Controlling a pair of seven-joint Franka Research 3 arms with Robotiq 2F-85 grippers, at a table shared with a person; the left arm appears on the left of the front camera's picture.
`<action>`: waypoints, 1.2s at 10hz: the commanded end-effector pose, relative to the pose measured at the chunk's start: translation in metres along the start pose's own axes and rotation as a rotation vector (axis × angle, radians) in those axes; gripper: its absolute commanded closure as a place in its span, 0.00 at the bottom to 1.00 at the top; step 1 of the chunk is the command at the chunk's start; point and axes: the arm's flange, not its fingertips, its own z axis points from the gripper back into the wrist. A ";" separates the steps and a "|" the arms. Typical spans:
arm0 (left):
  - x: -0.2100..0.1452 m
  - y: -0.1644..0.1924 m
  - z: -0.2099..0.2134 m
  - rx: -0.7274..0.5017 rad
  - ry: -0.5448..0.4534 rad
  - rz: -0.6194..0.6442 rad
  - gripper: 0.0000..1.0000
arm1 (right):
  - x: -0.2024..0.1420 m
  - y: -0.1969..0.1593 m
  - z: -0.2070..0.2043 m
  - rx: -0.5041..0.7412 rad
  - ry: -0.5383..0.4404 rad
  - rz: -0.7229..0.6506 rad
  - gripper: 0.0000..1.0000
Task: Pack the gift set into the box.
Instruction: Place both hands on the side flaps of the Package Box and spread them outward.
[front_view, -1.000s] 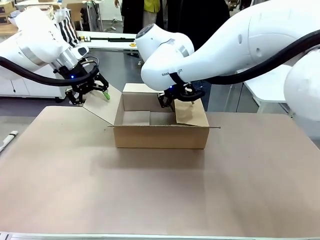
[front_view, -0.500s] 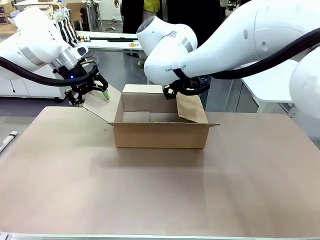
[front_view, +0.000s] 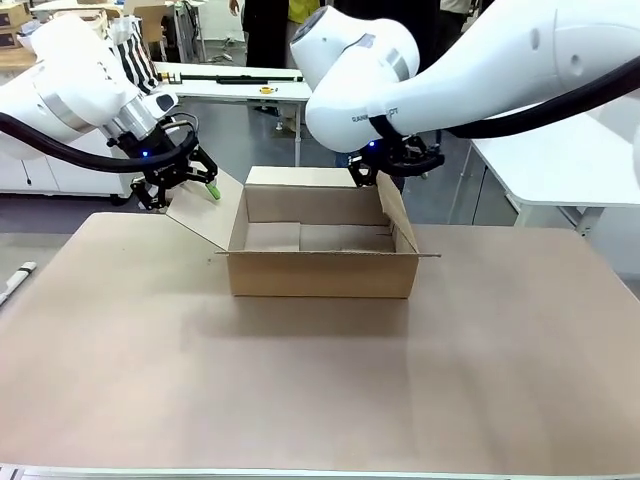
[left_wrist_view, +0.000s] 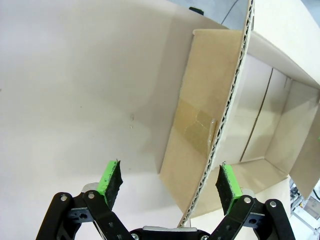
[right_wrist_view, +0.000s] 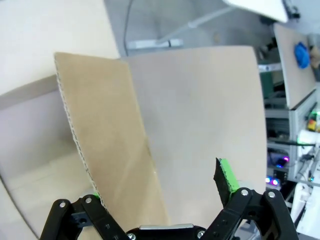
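The box (front_view: 320, 272), a shallow brown carton, stands open at the table's middle with nothing inside. My left gripper (front_view: 190, 185) is open at the tip of the left flap (front_view: 205, 215), which leans outward. In the left wrist view the flap's corrugated edge (left_wrist_view: 220, 120) runs between the green pads (left_wrist_view: 111, 180), close to the right one, and the left gripper (left_wrist_view: 169, 182) is not clamped. My right gripper (front_view: 385, 172) hovers open over the top of the right flap (front_view: 397, 215). That flap (right_wrist_view: 110, 140) rises between the right gripper's (right_wrist_view: 160, 190) fingers. The gift set is out of view.
The brown tabletop (front_view: 300, 380) spreads wide in front of the box. A person (front_view: 290, 30) stands beyond the far edge by a white table (front_view: 230, 80). Another white table (front_view: 560, 160) is at the right. A pale object (front_view: 15, 280) lies at the left edge.
My right gripper has risen out of the box and shifted right, and the right flap has swung from leaning inward to standing up. The left arm has not moved.
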 end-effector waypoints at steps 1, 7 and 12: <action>-0.001 0.000 0.002 0.011 -0.009 -0.006 0.00 | -0.012 -0.025 -0.002 -0.028 0.000 -0.104 0.00; -0.001 0.000 0.002 0.011 -0.009 -0.006 0.00 | -0.001 -0.020 -0.013 0.063 0.063 -0.003 0.00; -0.001 0.000 0.002 0.011 -0.009 -0.006 0.00 | -0.020 -0.096 -0.059 0.370 0.096 -0.154 0.00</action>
